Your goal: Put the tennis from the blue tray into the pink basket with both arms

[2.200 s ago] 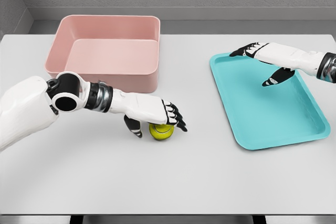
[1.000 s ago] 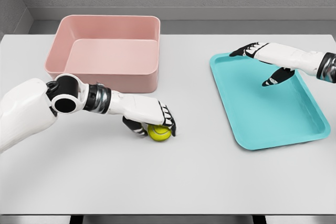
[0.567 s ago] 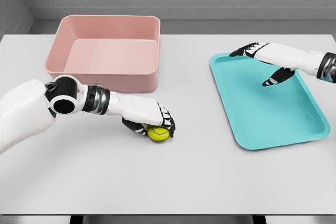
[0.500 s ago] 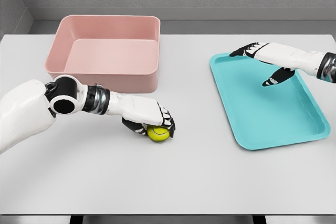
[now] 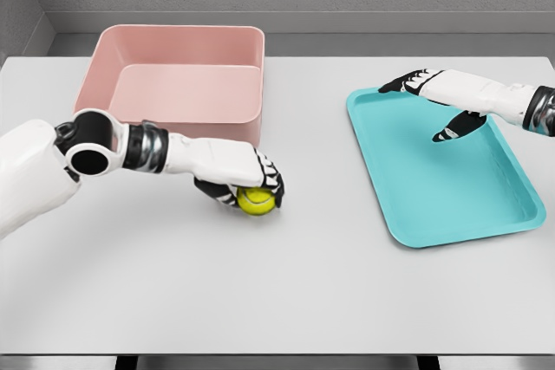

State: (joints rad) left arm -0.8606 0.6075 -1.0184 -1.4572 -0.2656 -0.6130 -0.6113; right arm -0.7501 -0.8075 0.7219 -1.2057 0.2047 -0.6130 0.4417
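Note:
The yellow-green tennis ball (image 5: 256,201) is in my left hand (image 5: 250,190), whose fingers are curled over it from above and behind, shut on it, just in front of the pink basket (image 5: 173,84). The ball looks slightly raised off the white table. The basket stands at the back left, and nothing lies in it. My right hand (image 5: 438,101) hovers open over the far end of the blue tray (image 5: 442,171), fingers spread, holding nothing. No object lies on the tray.
The white table (image 5: 277,292) spreads wide in front and between basket and tray. The basket's front wall (image 5: 217,136) stands right behind my left hand. A grey wall runs along the table's far edge.
My left hand closed on the ball, then rose a little and drew back toward the basket with it. The left elbow swung leftward. The right arm stayed still.

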